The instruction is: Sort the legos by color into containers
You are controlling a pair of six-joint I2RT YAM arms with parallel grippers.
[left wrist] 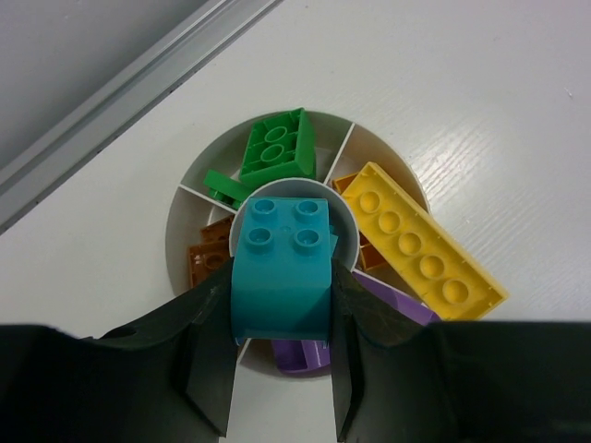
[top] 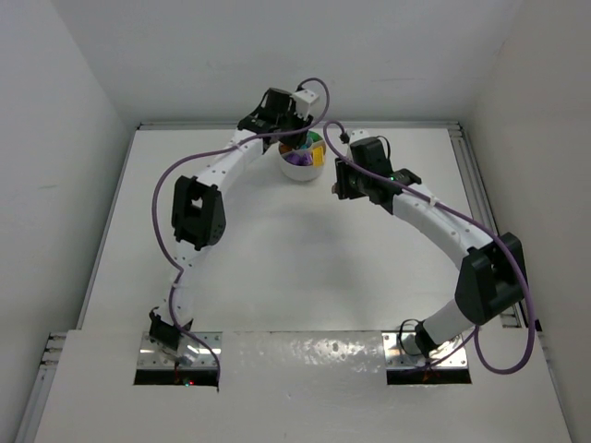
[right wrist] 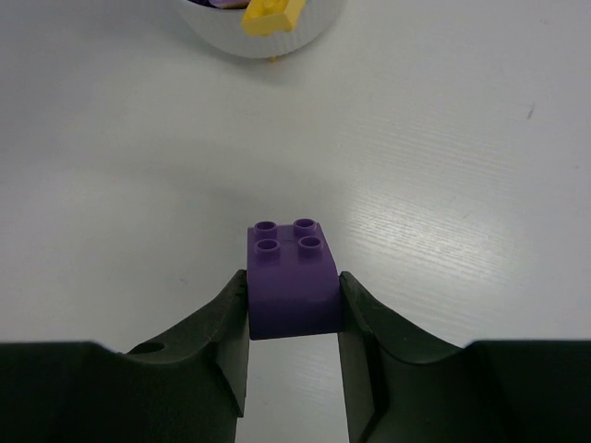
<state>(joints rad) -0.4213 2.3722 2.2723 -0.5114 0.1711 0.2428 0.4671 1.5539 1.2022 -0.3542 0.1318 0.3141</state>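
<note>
the left gripper (left wrist: pixel 282 300) is clamping a teal brick (left wrist: pixel 280 245) over the central well of the dish (left wrist: pixel 177 221), mid-frame; the right gripper (right wrist: pixel 294 305) is clamping a purple brick (right wrist: pixel 286 263) at lower centre, below the dish.

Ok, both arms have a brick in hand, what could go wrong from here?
1. The teal brick in the left end effector looks about as wide as the centre well; it may jam on the rim.
2. The yellow brick overhangs the dish; the right end effector bringing the purple brick could knock it out.
</note>
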